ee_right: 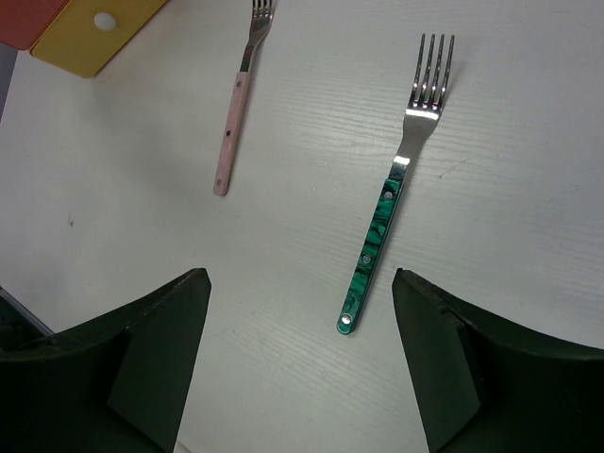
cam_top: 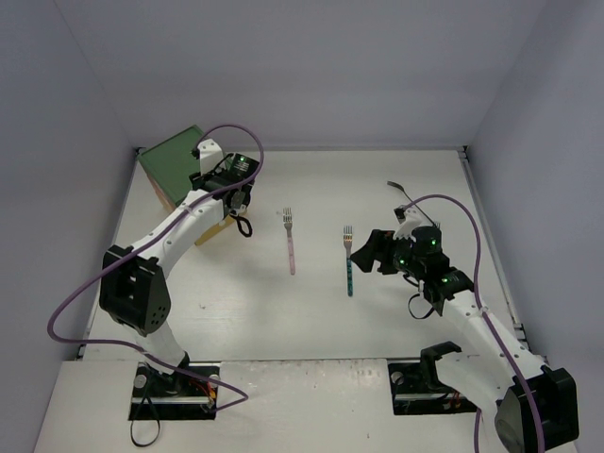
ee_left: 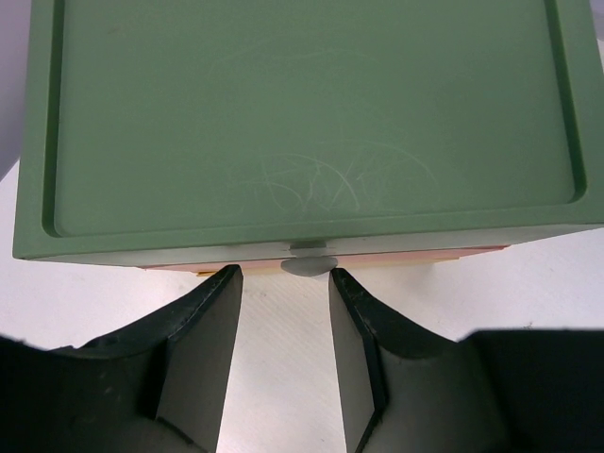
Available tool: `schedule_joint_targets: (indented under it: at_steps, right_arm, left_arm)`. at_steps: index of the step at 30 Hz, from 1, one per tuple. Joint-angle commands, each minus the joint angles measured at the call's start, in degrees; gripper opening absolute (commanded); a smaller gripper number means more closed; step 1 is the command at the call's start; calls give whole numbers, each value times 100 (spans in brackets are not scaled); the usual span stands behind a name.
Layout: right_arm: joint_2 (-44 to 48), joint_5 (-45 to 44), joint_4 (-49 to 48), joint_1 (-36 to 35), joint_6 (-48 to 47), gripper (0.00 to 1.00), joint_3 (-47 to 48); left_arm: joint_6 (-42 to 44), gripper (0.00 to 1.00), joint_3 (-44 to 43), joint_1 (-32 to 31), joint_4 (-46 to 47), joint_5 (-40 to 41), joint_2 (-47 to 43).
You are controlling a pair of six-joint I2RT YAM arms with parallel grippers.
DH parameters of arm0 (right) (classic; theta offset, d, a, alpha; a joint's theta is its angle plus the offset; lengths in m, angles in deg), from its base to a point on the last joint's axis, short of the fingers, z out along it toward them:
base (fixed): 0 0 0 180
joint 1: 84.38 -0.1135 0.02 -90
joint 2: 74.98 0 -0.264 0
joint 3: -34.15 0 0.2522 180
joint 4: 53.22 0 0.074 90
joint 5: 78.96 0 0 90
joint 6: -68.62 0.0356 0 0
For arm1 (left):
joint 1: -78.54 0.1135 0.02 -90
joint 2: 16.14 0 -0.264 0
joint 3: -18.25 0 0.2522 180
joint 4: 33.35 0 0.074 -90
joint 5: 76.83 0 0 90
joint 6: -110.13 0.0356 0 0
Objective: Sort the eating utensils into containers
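at the front of the chest, the left gripper (ee_left: pixel 283 276) stood part open with nothing in it, its fingers either side of a white knob (ee_left: pixel 308 265) and not touching it. we judged the knob off-centre between them, so a squeeze might nudge it sideways or slip off its rounded cap. a pull on a poor hold could also drag the whole chest (ee_left: pixel 302 113) instead of sliding a drawer. which drawer the knob belonged to we could not tell; only a strip of the orange-red drawer (ee_left: pixel 462 251) showed under the green top.

out on the table (cam_top: pixel 283 321), the right gripper (ee_right: pixel 300 279) hung wide open and empty over the teal fork (ee_right: pixel 377 236). the handle lay slanted between its fingers, so a careless grasp might spin it. the pink fork (ee_right: pixel 233 123) lay well apart to the left, nearer the yellow drawer (ee_right: pixel 85 38). a dark utensil (cam_top: pixel 400 192) lay far right beside a cable (cam_top: pixel 444 200), which might snag it. the left arm (cam_top: pixel 179 226) crossed in front of the chest and, we judged, barred the right side's way to the drawers.
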Motion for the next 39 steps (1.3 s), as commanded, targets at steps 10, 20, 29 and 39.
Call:
schedule_joint_targets:
  at_steps: [10, 20, 29, 39]
  right_arm:
    - [103, 150, -396, 52, -88, 75, -7]
    - [81, 161, -413, 52, -79, 75, -18]
    - [76, 177, -431, 52, -79, 75, -34]
    - [76, 177, -448, 52, -71, 75, -51]
  left_arm:
    - [-385, 40, -335, 50, 24, 149, -24]
    - [-533, 40, -360, 128, 47, 129, -21]
    - [-525, 39, -456, 135, 71, 126, 23]
    - [-508, 28, -575, 143, 60, 61, 87]
